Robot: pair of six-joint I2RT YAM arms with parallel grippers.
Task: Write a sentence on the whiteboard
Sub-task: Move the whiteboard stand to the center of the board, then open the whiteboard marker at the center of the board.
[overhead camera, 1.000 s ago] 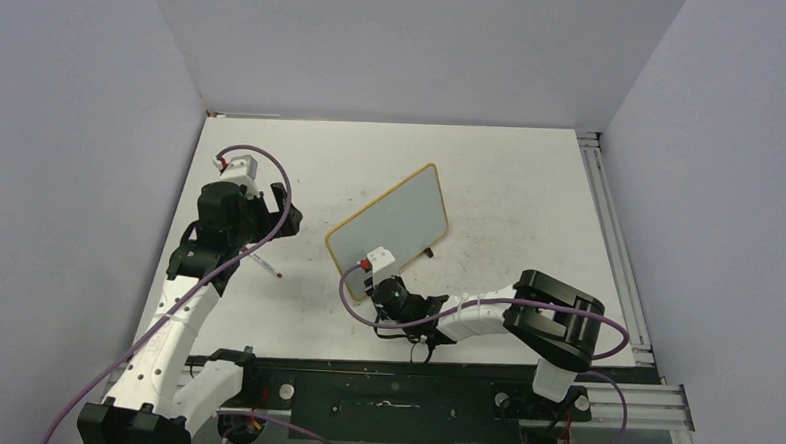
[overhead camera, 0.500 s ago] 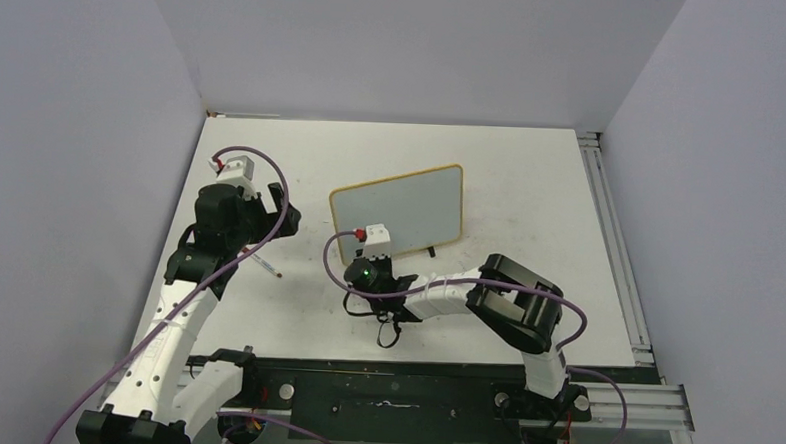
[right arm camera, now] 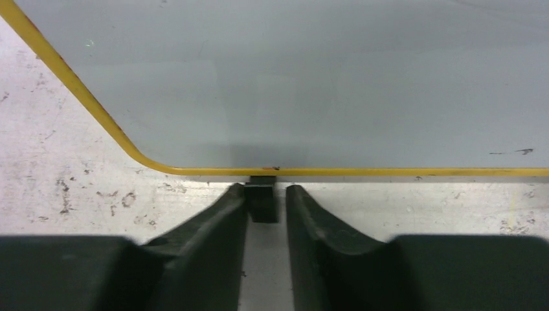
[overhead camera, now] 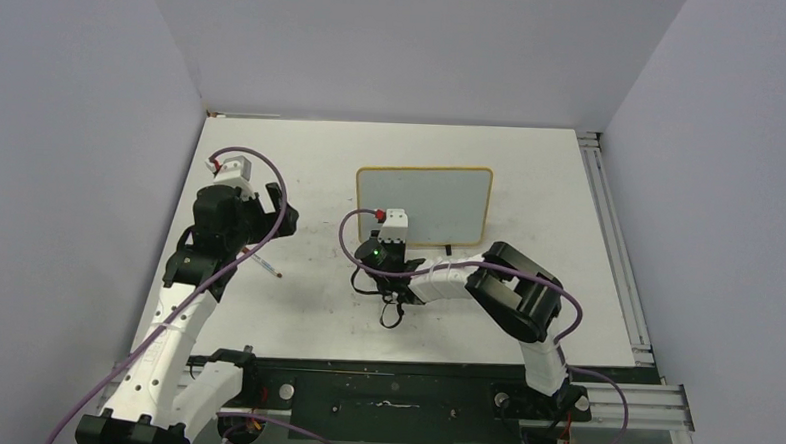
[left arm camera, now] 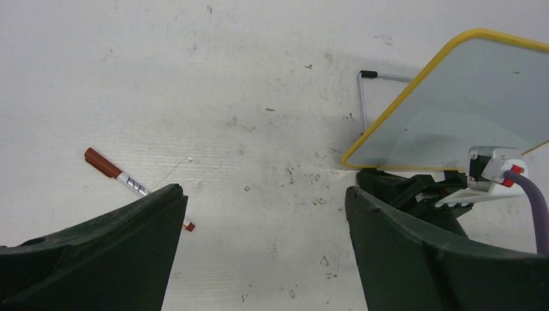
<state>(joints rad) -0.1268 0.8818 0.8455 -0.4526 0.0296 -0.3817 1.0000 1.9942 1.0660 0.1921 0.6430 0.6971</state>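
The whiteboard [overhead camera: 425,201] stands upright on the table, its yellow-framed white face [right arm camera: 291,84] turned toward the arms. The face is bare apart from tiny specks; the sentence is not in view. My right gripper [right arm camera: 267,189] sits low at the board's bottom left corner [overhead camera: 386,244]. Its fingers are a little apart around the board's black foot [right arm camera: 262,206], with a gap on the right side. A brown-capped marker [overhead camera: 264,264] lies on the table at the left [left arm camera: 120,173]. Above the table beside the marker, my left gripper [left arm camera: 265,194] hangs wide open and holds nothing [overhead camera: 269,222].
The board's wire stand [left arm camera: 362,97] shows behind it. Purple cables loop from both wrists [overhead camera: 352,265]. Grey walls close the table at the back and sides, and an aluminium rail [overhead camera: 613,242] runs along the right edge.
The board has swung from a diagonal to square-on and shifted right and back, with my right gripper at its foot. The right jaws have eased apart. The left arm barely moved.
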